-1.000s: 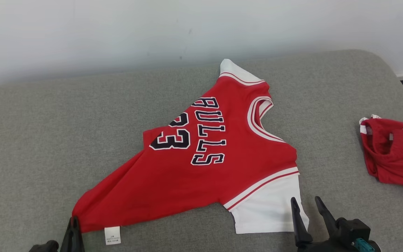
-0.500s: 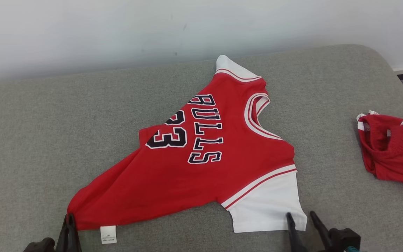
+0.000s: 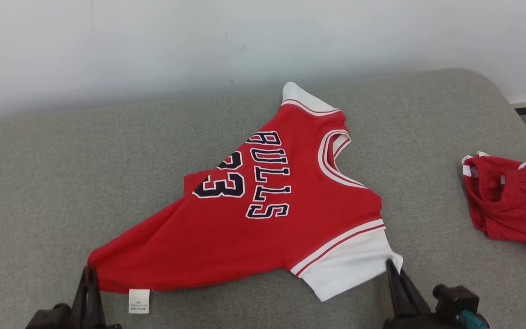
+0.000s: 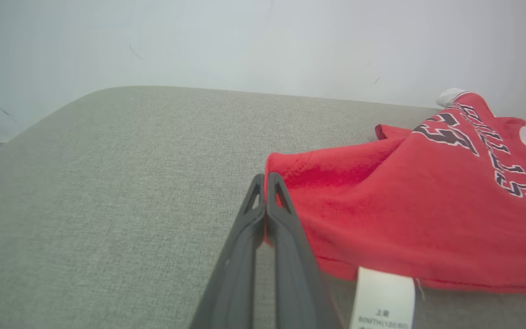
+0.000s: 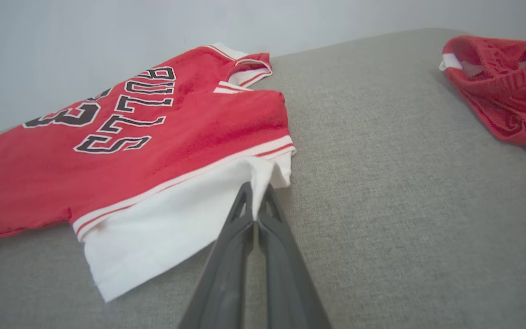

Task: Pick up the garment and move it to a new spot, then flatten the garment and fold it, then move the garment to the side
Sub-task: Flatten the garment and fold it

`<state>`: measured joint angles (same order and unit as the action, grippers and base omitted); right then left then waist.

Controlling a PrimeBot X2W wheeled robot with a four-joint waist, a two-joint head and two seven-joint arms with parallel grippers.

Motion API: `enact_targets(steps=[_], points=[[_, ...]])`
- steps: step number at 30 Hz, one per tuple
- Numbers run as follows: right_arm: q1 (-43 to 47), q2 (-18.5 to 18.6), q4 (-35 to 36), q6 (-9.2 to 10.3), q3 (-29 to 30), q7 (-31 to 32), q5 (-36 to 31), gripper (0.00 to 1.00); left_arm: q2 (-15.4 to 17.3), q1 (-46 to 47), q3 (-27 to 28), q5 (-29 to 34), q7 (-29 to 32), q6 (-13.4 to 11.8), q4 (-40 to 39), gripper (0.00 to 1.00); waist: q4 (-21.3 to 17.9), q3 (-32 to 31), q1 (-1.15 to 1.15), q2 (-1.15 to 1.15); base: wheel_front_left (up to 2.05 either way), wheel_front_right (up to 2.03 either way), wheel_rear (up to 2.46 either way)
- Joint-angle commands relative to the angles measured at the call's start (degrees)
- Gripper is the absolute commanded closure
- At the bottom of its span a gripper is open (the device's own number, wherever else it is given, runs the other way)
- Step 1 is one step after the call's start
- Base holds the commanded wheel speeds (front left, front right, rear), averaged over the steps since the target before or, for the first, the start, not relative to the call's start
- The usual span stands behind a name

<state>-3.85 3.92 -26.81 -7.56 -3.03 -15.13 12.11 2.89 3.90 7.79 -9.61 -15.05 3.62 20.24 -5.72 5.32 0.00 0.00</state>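
The garment is a red jersey with white sleeves and dark "BULLS 33" lettering. It lies face up across the middle of the grey fabric-covered table, stretched on a slant from the near edge towards the far edge. Its neckline faces the table's right edge. One white sleeve tip reaches close to the far edge, where the pale wall begins.

The left end effector sits at the near edge, left of centre, and is clenched. In the left wrist view its two dark fingers are pressed together on the red hem corner of the jersey. A white care label hangs from the hem just beside them.

The right end effector is at the near edge, right of centre, and is also clenched. In the right wrist view its tips pinch the outer corner of the near white sleeve, lifting that corner slightly off the cloth surface. Between the two grips the lower hem looks drawn fairly taut, while the body shows soft creases.

A second red garment with white trim lies crumpled at the table's right edge — well apart from the jersey.
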Motion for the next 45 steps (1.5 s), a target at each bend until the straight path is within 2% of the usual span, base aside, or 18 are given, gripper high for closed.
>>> enact_targets(steps=[1,6,11,12,19,28,34,37,39,41,45], points=[[-0.8,0.4,2.8,0.16,-0.7,0.0,1.3,1.0,0.0,0.3,-0.1,2.0,-0.2,0.5,-1.3,1.0,-0.4,-0.9,0.0,0.0,0.0,0.0,0.0],[-4.5,2.9,13.2,0.16,-0.9,0.0,3.4,1.0,1.4,3.1,0.7,4.8,-0.2,1.9,-5.4,1.0,-1.0,-3.2,0.0,0.0,0.0,0.0,0.0],[-12.8,6.9,19.1,0.16,-1.5,0.0,4.2,1.0,5.5,9.8,1.5,6.4,-0.2,2.8,-9.6,1.0,-1.1,-4.4,0.0,0.0,0.0,0.0,0.0],[-12.8,6.9,19.1,0.16,-1.5,0.0,4.2,1.0,5.5,9.8,1.5,6.4,-0.2,2.8,-9.6,1.0,-1.1,-4.4,0.0,0.0,0.0,0.0,0.0],[-27.0,13.6,21.1,0.16,-1.4,0.0,2.8,1.0,14.7,22.5,-0.7,8.4,-0.2,3.7,-9.2,1.0,-0.3,-5.9,0.0,0.0,0.0,0.0,0.0],[-41.2,19.6,14.9,0.16,-4.5,0.0,2.7,1.0,24.1,39.6,-9.5,8.0,1.8,3.8,-3.1,1.0,2.0,-5.0,0.0,0.0,0.0,0.0,0.0],[-49.3,22.0,9.1,0.16,-8.2,0.7,2.6,1.0,26.2,47.9,-14.3,5.2,6.8,3.8,-1.0,1.0,3.3,3.6,0.0,0.0,0.0,0.0,0.0],[-54.1,22.6,6.4,0.16,-10.2,0.9,1.9,1.0,25.7,50.8,-16.1,4.8,8.1,3.8,1.2,1.0,3.7,9.6,0.0,0.0,0.0,0.0,0.0],[-60.9,23.1,3.3,0.16,-11.2,0.8,0.2,1.0,25.2,55.7,-17.5,5.3,8.2,3.8,4.3,1.0,4.1,15.5,0.0,0.0,0.0,0.0,0.0],[-66.6,23.3,0.9,0.16,-10.1,0.5,-1.5,1.0,24.9,61.0,-17.9,6.4,6.5,3.1,5.8,1.0,4.3,18.9,0.0,0.0,0.0,0.0,0.0],[-75.7,22.4,-2.9,0.16,-3.5,0.1,-6.5,1.0,24.0,70.8,-18.6,9.1,2.3,0.4,8.3,1.0,4.9,22.5,0.0,0.0,0.0,0.0,0.0]])
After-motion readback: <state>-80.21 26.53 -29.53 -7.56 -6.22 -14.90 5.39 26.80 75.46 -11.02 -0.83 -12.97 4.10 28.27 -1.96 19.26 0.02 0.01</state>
